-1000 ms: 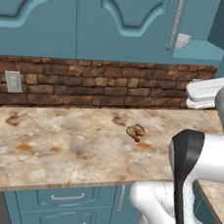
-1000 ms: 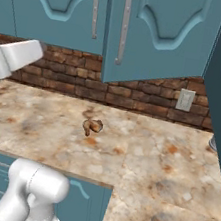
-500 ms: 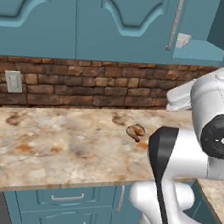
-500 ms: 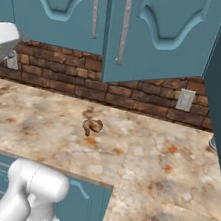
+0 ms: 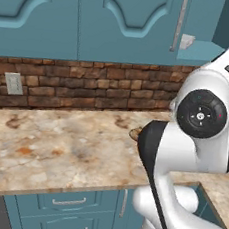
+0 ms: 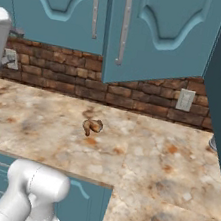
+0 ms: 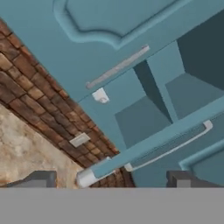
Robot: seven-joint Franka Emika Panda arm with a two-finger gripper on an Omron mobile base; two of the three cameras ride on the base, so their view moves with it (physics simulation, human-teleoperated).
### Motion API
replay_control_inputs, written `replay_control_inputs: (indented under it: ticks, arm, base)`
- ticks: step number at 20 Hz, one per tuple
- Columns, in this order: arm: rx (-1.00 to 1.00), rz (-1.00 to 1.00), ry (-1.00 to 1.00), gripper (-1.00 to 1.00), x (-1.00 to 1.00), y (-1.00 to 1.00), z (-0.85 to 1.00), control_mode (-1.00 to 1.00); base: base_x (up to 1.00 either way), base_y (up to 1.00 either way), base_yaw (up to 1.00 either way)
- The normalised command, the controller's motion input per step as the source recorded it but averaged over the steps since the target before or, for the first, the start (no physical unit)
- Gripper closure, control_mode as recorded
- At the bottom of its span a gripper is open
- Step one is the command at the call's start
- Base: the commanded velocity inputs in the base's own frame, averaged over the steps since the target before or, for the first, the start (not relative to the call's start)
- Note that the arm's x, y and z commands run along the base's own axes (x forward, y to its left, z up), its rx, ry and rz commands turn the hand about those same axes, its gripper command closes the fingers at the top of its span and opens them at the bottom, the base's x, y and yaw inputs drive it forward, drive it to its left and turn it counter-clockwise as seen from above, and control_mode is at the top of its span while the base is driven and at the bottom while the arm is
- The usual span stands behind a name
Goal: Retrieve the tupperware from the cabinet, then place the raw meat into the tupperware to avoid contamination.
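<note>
**Tupperware on the open cabinet's shelf, raw meat on the worktop, hand spread**

The tupperware is a small pale container sitting at the front edge of the lower shelf inside the cabinet, just beside the closed neighbouring door's silver bar handle. In the hand view it appears as a small whitish block on the same shelf edge, well apart from the fingertips. The cabinet is teal-blue with arched-panel doors. In the right base view one door stands swung outward over the worktop, its long vertical handle facing the camera.

The raw meat is a small curled brown-and-tan lump lying on the marbled beige worktop, in front of the brick backsplash. In the left base view only a sliver of it shows beside the arm's dark elbow.

The hand has its two dark fingertips standing wide apart with nothing between them. It points up toward the cabinet interior, with the open door's edge and handle crossing just above it in that view.

A white wall socket sits on the backsplash right of the open door; another socket shows on the brick in the left base view. Teal drawers with short horizontal handles run below the worktop.
</note>
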Motion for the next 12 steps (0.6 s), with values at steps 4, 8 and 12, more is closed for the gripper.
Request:
replay_control_inputs:
  ticks: [4,8,12]
  arm:
    - [-0.25,-0.17,0.16,-1.0,0.14,-0.04,-0.25,-1.0]
    - [-0.2,-0.17,0.18,-1.0,0.31,-0.01,-0.23,-1.0]
    - [-0.15,-0.18,0.11,-1.0,0.4,-0.04,-0.15,-1.0]
  base:
    - [0.0,0.0,0.0]
    - [0.0,0.0,0.0]
    - [0.0,0.0,0.0]
